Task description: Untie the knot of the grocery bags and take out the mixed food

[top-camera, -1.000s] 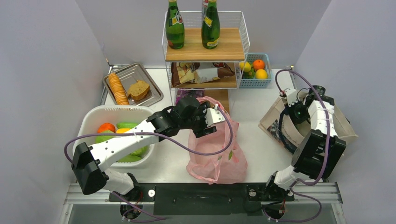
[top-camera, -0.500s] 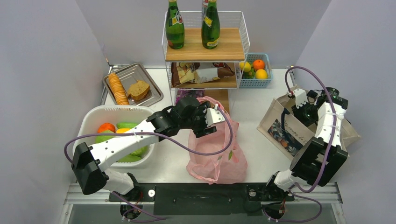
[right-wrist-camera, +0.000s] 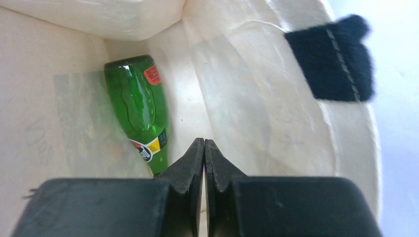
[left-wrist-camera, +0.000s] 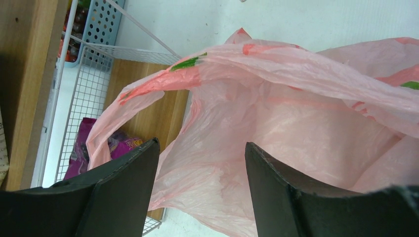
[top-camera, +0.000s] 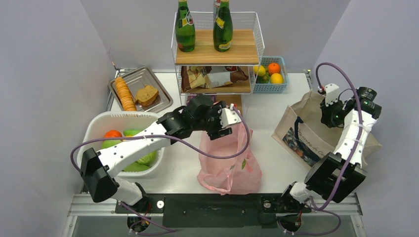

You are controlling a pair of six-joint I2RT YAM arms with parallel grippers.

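Note:
The pink grocery bag (top-camera: 230, 165) lies crumpled on the table in front of the shelf rack, its mouth slack, and its knot does not show. My left gripper (top-camera: 228, 124) hovers over the bag's top edge. In the left wrist view it (left-wrist-camera: 201, 143) stands open, with pink plastic (left-wrist-camera: 296, 123) beyond the fingers and nothing pinched. My right gripper (top-camera: 330, 117) is over the beige tote (top-camera: 306, 133) and is shut (right-wrist-camera: 204, 140) on nothing visible. A green glass bottle (right-wrist-camera: 138, 108) lies inside the tote. A purple snack packet (left-wrist-camera: 123, 145) sits on the rack's bottom shelf.
A white tub (top-camera: 99, 128) at the left holds an orange and green produce. A metal tray (top-camera: 163, 101) of crackers and bread is at the back left. The wire rack (top-camera: 259, 34) carries two green bottles, with a blue fruit basket (top-camera: 283, 74) beside it.
My right arm has swung back and to the right above the tote, whose near wall now stands higher. My left gripper has shifted slightly toward the rack, still open.

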